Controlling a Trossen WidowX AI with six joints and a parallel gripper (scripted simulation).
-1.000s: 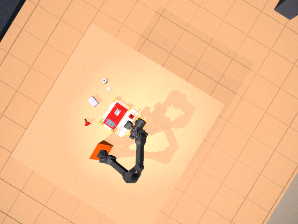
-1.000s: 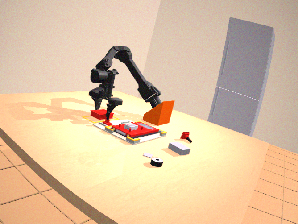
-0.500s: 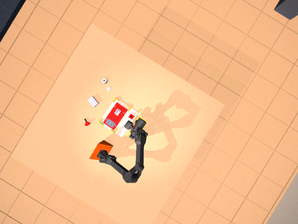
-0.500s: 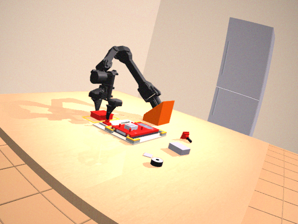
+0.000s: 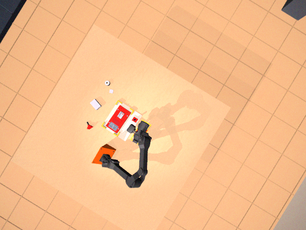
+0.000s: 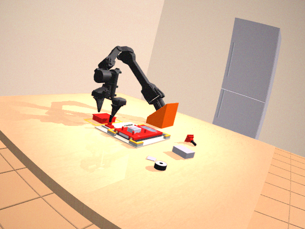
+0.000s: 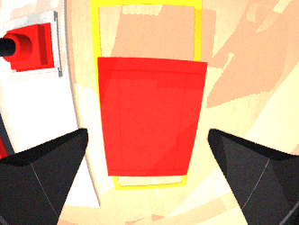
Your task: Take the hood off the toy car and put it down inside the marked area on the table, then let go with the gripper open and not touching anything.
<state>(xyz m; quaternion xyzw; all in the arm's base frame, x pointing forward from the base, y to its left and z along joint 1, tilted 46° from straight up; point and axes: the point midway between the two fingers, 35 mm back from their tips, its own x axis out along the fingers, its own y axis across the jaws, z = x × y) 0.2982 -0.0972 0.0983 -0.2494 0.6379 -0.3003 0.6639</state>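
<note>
Red and boxy, the hood (image 6: 100, 118) (image 7: 150, 119) sits within the yellow outline (image 6: 89, 121) (image 7: 199, 33) at the wrist frame's centre, the fingers (image 6: 105, 113) spread wide, released, on either side; upper left, a red block (image 6: 109, 125) (image 7: 38, 47) stands apart.

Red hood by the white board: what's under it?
The red hood covers part of the yellow outline, which shows beyond both its ends in the wrist view. Whatever lies directly beneath the hood is hidden.
</note>
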